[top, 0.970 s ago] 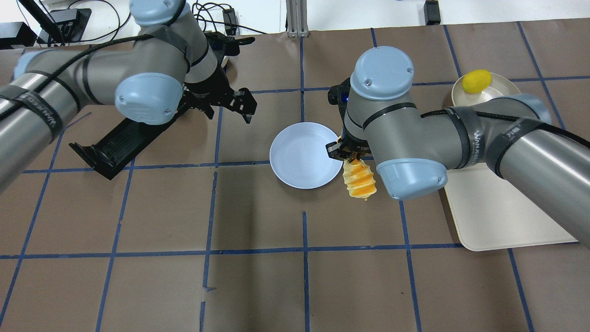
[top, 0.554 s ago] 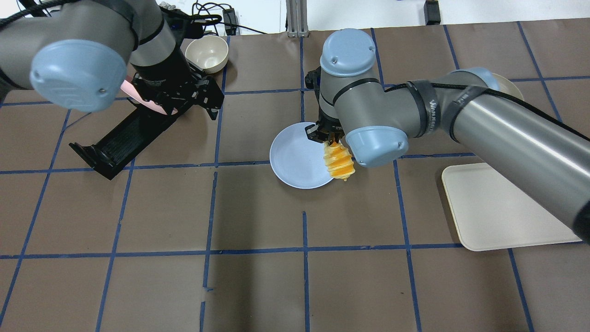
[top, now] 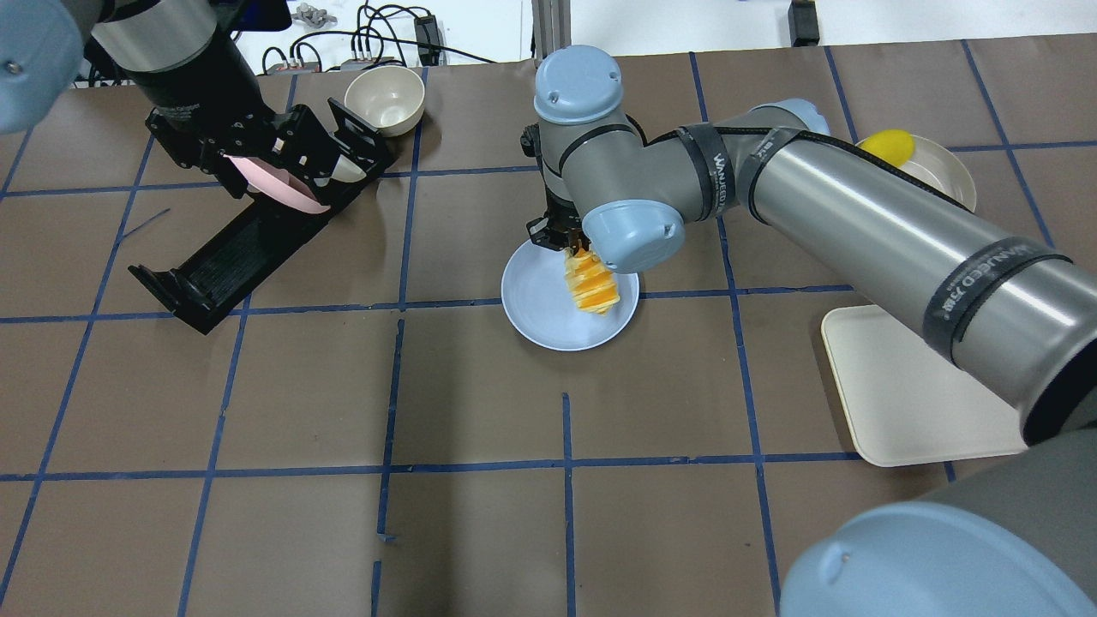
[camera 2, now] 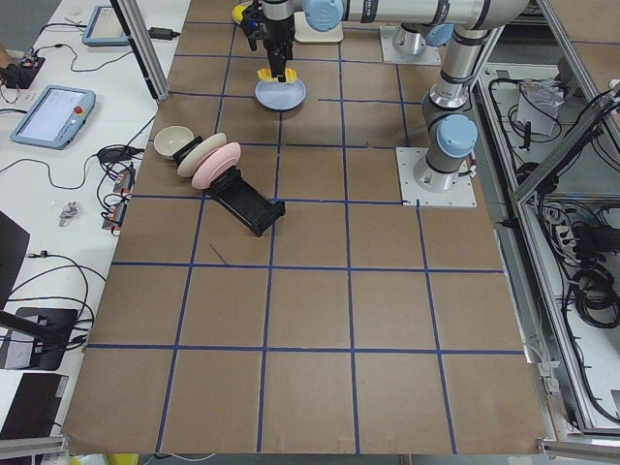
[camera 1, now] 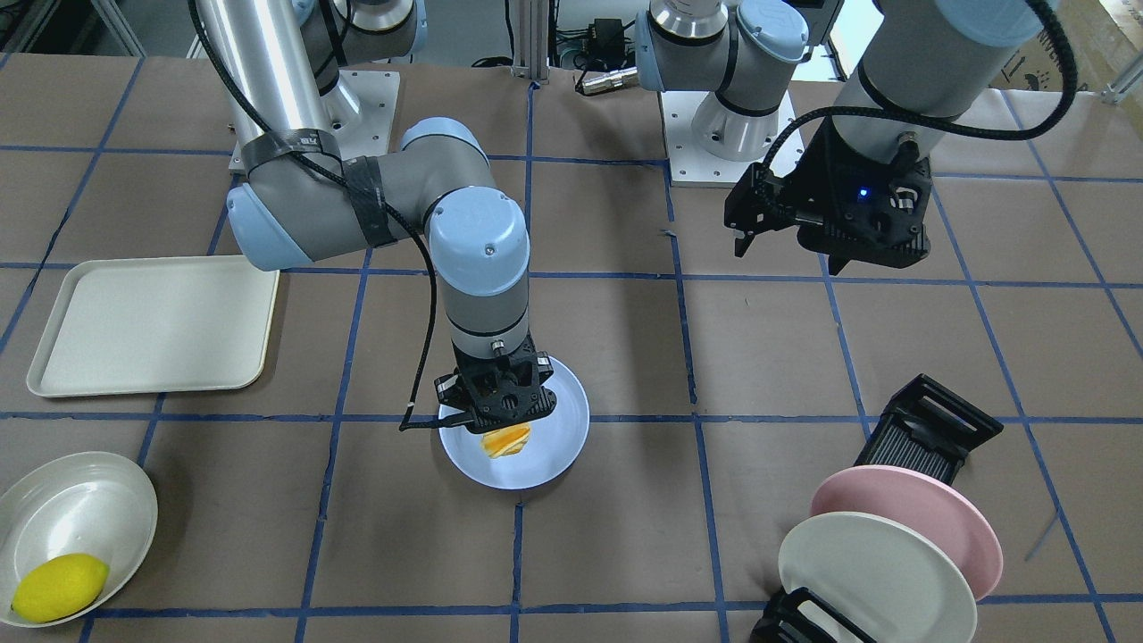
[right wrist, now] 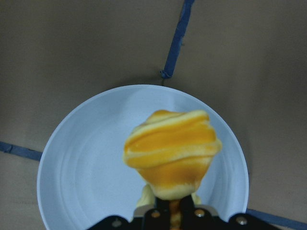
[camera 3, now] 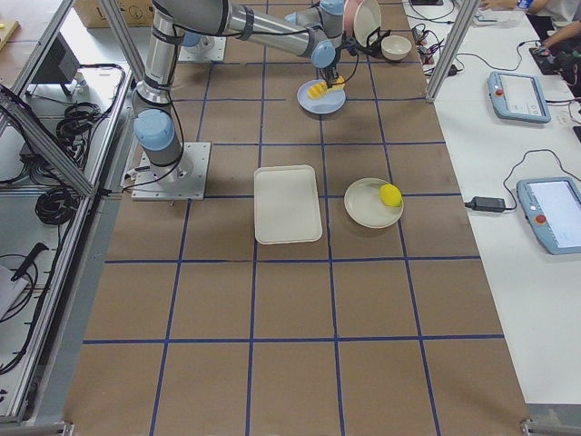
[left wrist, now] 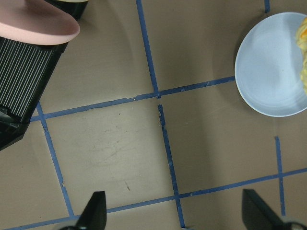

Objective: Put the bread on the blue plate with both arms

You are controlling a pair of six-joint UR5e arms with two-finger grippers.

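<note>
The bread, striped orange and cream, hangs upright from my right gripper, which is shut on its upper end. It hangs over the blue plate, right of the plate's middle. Whether it touches the plate I cannot tell. The right wrist view shows the bread end-on over the blue plate. The front view shows the right gripper, bread and plate. My left gripper is open and empty, raised well off to the plate's side; its fingertips show wide apart.
A black rack holds a pink plate and a cream-white plate. A cream tray lies on the right arm's side. A lemon sits in a shallow cream dish. A small cream bowl stands at the back.
My right arm has carried the bread leftward, from beside the blue plate to over it. My left arm has drawn back to the far left, beside the rack.
</note>
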